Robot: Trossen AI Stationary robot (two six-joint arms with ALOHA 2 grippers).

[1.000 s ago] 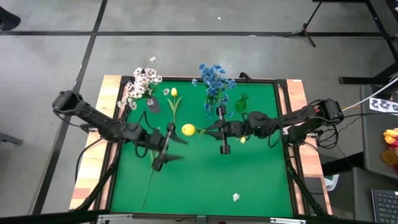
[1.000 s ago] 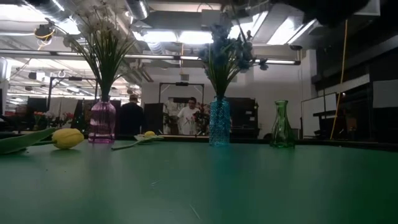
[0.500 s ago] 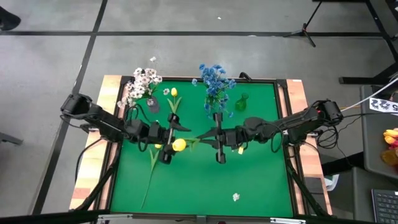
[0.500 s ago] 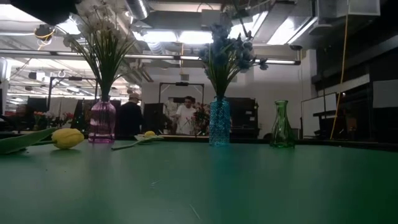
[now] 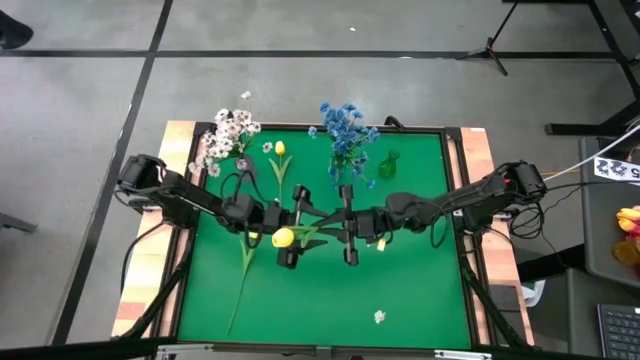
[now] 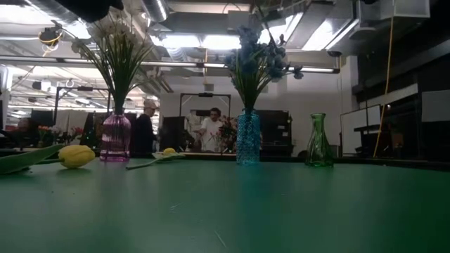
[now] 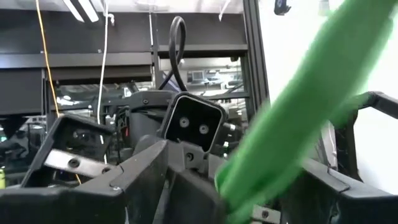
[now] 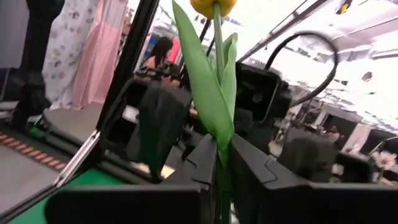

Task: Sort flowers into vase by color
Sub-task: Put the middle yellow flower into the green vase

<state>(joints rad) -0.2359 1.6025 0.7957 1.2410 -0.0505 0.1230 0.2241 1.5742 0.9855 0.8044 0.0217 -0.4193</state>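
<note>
Above mid-table, the two arms meet nose to nose, a handoff pose. The right gripper pinches a yellow tulip by its stalk; the right wrist view shows the stem and leaf rising straight out from between closed fingers, bud at the far end. In the high view the bud points toward the left arm, probably so that arm can take the stem nearer the bloom.

The left gripper is spread wide, and its wrist view is filled by a blurred green leaf running between its fingers, so the stem seems to sit inside the open jaws without being clamped yet. Judged step: transfer of the tulip from right to left, likely to regrip it for an upright drop.

Along the far edge, the pink vase holds white sprays, the blue vase holds blue blooms, and the small green vase stands empty, presumably the yellow one's target. Two more tulips lie on the green table: one near the vases, another showing as a bud in the low view. People stand in the room behind, well apart.
</note>
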